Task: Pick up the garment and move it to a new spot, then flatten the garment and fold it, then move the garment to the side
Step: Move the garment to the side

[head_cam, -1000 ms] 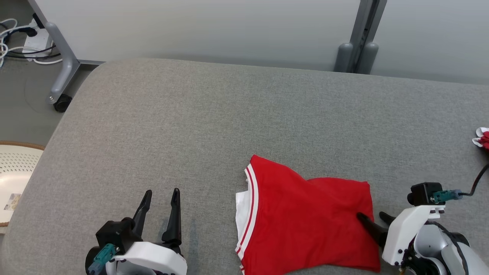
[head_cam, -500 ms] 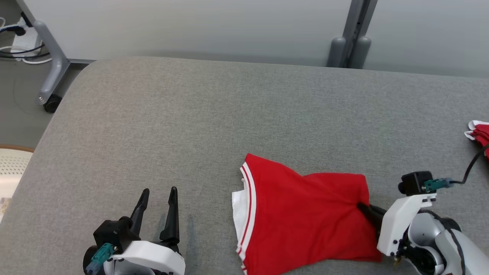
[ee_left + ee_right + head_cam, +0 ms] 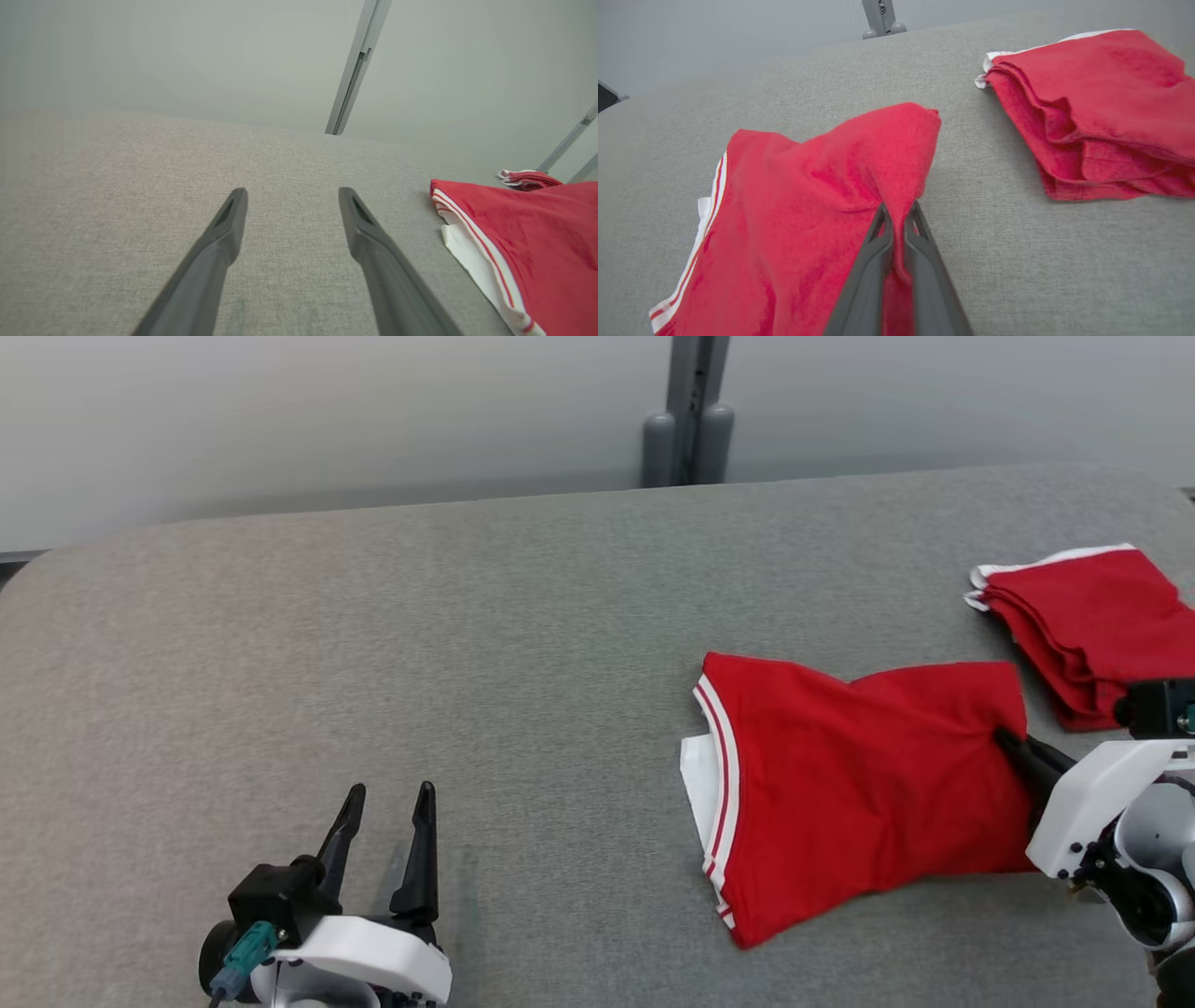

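Observation:
A folded red garment (image 3: 859,793) with white stripes along one edge lies on the grey padded table (image 3: 467,644), right of centre. My right gripper (image 3: 1008,743) is shut on the garment's right edge, and the pinched cloth (image 3: 899,212) rises in a small peak between the fingers in the right wrist view. Far off at the lower left, my left gripper (image 3: 389,791) hovers open over bare table, nothing between its fingers (image 3: 219,242). The garment (image 3: 528,247) also shows at the right of the left wrist view.
A stack of folded red garments (image 3: 1088,621) sits near the table's right edge, just beyond my right gripper, also in the right wrist view as a pile (image 3: 1101,107). A grey post (image 3: 688,420) stands behind the table against a pale wall.
My right gripper went from open to shut on the garment's right edge and has dragged it toward the red stack. The head view has swung right. The left gripper stayed open.

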